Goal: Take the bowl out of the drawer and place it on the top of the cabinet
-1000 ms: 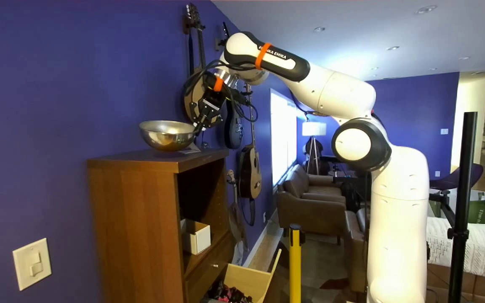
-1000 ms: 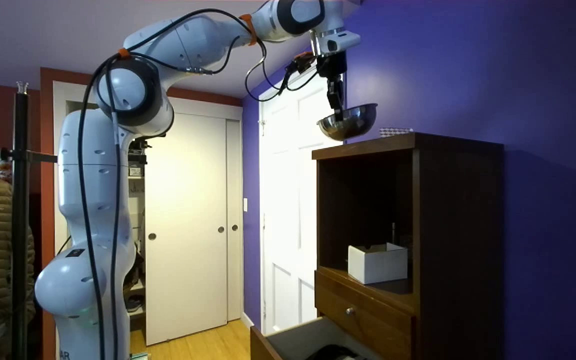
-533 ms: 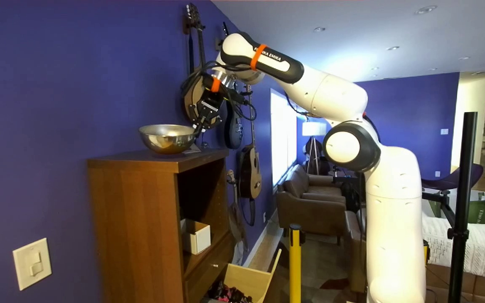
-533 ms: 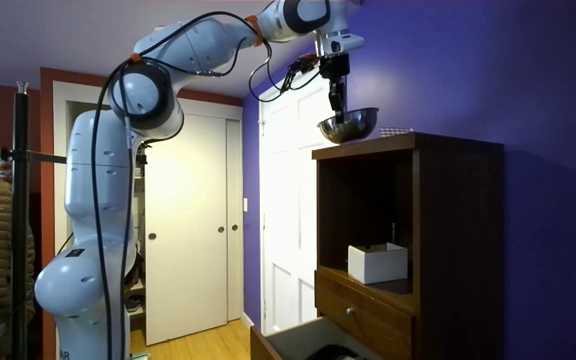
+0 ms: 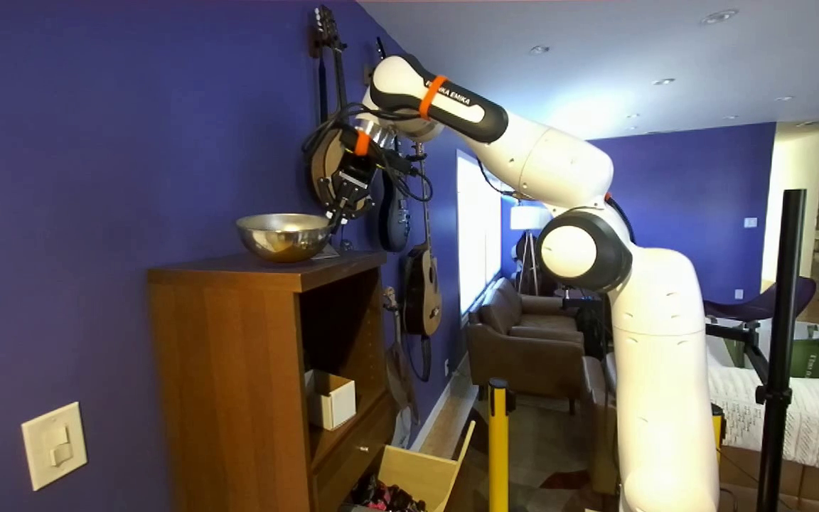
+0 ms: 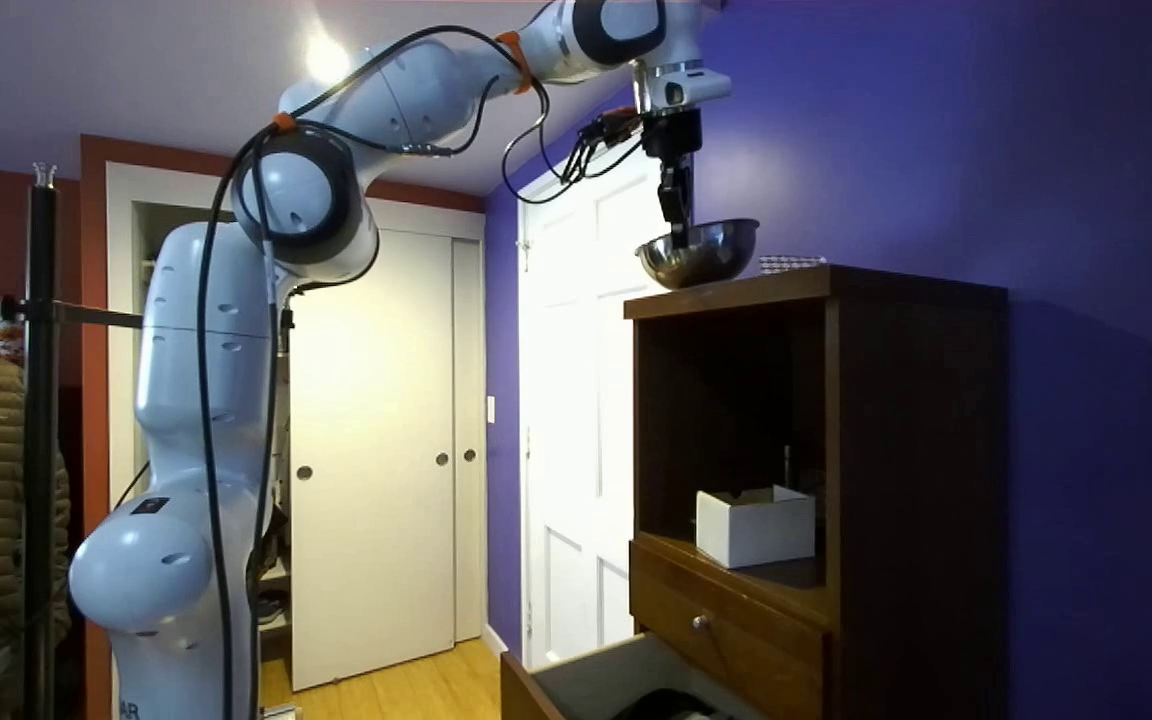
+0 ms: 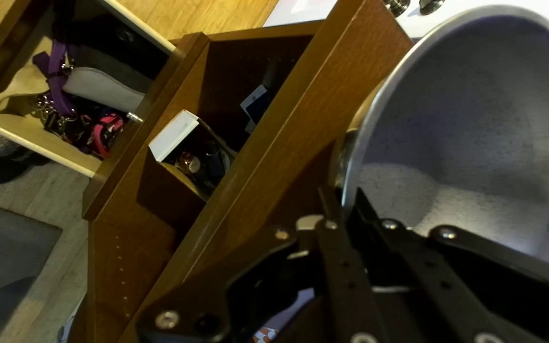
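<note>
The bowl has sunk; wrist view plainly shows the tool pinching its rim.

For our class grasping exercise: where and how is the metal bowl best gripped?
I'd take the bowl by its thin rim, from above on the side toward the arm, one jaw inside, one outside: it opens upward, and its rounded body would probably slip from a sideways pinch. The gripper holds it so.
</note>
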`<state>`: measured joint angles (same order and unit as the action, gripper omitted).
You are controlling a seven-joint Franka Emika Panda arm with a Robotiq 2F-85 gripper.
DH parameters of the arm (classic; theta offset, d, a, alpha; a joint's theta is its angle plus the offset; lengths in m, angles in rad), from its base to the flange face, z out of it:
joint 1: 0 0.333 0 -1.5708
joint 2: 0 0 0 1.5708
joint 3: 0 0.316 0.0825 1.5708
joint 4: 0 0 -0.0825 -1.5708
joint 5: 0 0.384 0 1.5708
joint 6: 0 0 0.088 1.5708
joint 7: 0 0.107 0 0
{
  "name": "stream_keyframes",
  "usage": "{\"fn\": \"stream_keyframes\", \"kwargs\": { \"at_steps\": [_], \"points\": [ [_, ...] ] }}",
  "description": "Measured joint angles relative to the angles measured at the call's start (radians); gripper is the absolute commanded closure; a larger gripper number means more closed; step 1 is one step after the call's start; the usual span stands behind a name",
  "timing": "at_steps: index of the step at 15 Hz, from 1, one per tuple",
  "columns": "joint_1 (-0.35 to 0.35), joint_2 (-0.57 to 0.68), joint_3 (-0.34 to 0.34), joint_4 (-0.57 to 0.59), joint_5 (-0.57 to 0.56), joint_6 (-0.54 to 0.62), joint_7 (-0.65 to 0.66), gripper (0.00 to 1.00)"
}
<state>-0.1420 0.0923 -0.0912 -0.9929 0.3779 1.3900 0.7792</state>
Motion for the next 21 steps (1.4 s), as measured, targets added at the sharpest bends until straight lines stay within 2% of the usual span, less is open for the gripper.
{"fn": "stream_keyframes", "kwargs": {
  "at_steps": [3, 4, 6, 7, 8, 9, 18, 21],
  "points": [
    [0.0, 0.01, -0.001, 0.016, -0.001, -0.014, 0.009, 0.96],
    [0.0, 0.012, -0.001, 0.019, -0.001, -0.018, 0.012, 0.9],
    [0.0, 0.016, -0.001, 0.027, -0.001, -0.024, 0.014, 0.97],
    [0.0, 0.019, -0.001, 0.032, -0.002, -0.027, 0.016, 0.97],
    [0.0, 0.021, -0.001, 0.035, -0.002, -0.029, 0.016, 0.84],
    [0.0, 0.024, -0.002, 0.039, -0.003, -0.031, 0.017, 0.66],
    [-0.002, 0.03, -0.011, 0.083, -0.003, -0.03, 0.032, 0.04],
    [-0.011, 0.025, -0.032, 0.107, -0.007, -0.01, 0.045, 0.0]
  ]
}}
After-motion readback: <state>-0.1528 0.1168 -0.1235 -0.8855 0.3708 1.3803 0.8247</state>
